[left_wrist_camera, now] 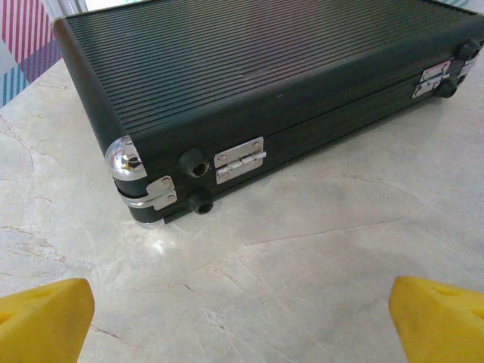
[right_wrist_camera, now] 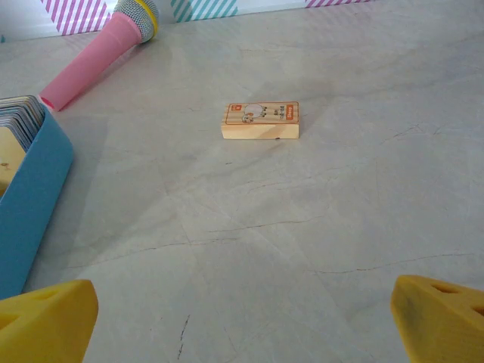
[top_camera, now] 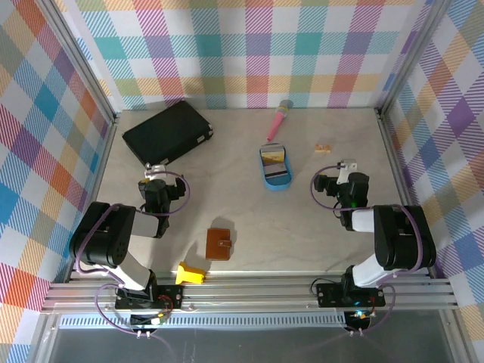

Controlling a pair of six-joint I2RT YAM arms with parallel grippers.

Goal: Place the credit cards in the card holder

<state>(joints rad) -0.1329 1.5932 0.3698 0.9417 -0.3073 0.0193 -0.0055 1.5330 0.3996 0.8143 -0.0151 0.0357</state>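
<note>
The credit cards (top_camera: 275, 165) are lying stacked in the blue tray (top_camera: 266, 181) at mid-worktop (top_camera: 227, 197), well apart from the card holder (top_camera: 219, 243), which is sitting folded near the front edge. The left claw (left_wrist_camera: 242, 321) and right claw (right_wrist_camera: 242, 321) are both hanging spread, pinching nothing. Thin cards risk lifting in a clump — or dragging the tray along.

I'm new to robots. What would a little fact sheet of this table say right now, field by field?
credit cards: in the blue tray
card holder: on the table, near side, apart from the tray
left claw: open, empty, facing the black case
right claw: open, empty, facing the tan block
</note>
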